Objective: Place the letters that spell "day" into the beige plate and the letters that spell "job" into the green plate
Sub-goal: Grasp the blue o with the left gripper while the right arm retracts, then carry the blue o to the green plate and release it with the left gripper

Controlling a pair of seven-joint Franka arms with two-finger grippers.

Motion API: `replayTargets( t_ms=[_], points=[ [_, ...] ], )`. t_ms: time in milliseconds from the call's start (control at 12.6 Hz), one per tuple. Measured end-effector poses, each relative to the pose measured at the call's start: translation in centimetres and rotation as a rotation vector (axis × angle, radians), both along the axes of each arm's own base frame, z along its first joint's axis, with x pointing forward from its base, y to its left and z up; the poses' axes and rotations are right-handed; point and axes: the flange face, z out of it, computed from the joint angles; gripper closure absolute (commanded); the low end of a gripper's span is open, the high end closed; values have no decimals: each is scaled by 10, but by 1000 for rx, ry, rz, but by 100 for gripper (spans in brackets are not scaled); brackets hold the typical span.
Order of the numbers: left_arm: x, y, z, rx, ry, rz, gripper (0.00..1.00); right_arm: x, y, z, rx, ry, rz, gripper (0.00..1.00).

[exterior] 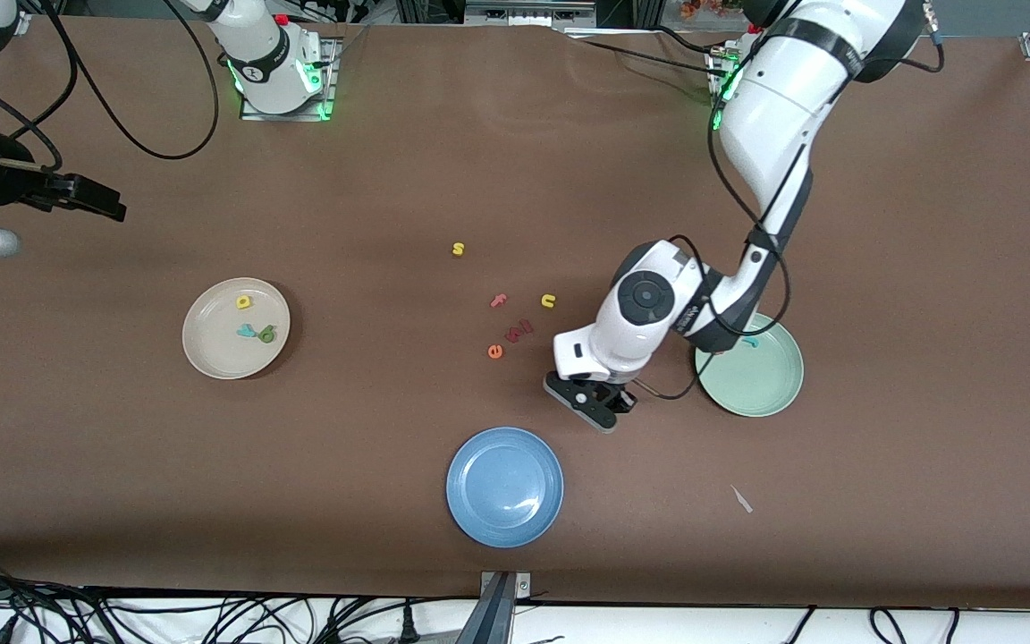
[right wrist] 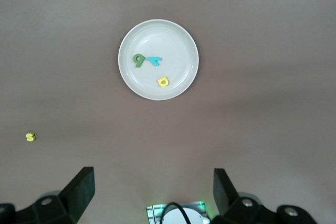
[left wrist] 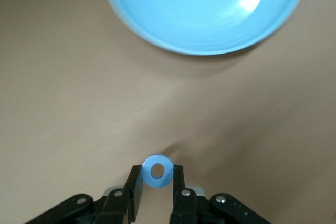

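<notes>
Left hand (left wrist: 157,190) pinching foam blue ring "o" (left wrist: 157,171), right hand (right wrist: 153,195) spread wide, holding nothing, over matte brown table (exterior: 882,501)

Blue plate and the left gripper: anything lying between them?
No. In the left wrist view only bare table separates the blue plate from the left gripper, which is shut on the blue "o".

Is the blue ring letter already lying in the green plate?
No, the blue ring "o" is pinched between the left gripper's fingers over the bare table, between the blue plate and the green plate.
</notes>
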Motion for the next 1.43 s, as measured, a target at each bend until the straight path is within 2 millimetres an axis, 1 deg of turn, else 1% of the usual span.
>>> replayTargets(
  t_ms=[158,317,555,713,872,1030,1109,1189,1268,1426],
  points=[
    [11,35,12,25,31,45,94,0,6,7,7,-5,12,0],
    [11,65,16,40,50,78,93,0,11,6,10,-3,19,0],
    [-3,98,25,67,75,78,93,1,5,2,11,7,8,0],
    [-9,129,31,88,89,43,93,2,4,0,11,12,5,0],
    [-10,173,27,105,113,20,93,3,4,-2,12,15,5,0],
    [-13,216,11,115,152,26,93,3,4,-3,12,18,5,0],
    [-17,230,2,118,175,35,93,4,4,-4,12,20,5,0],
    [-22,238,-7,121,196,38,92,4,5,-5,12,20,6,0],
    [-28,240,-15,124,214,39,92,4,6,-5,13,20,8,0],
    [-37,238,-25,126,237,33,90,5,6,-5,13,18,8,0]
  ],
)
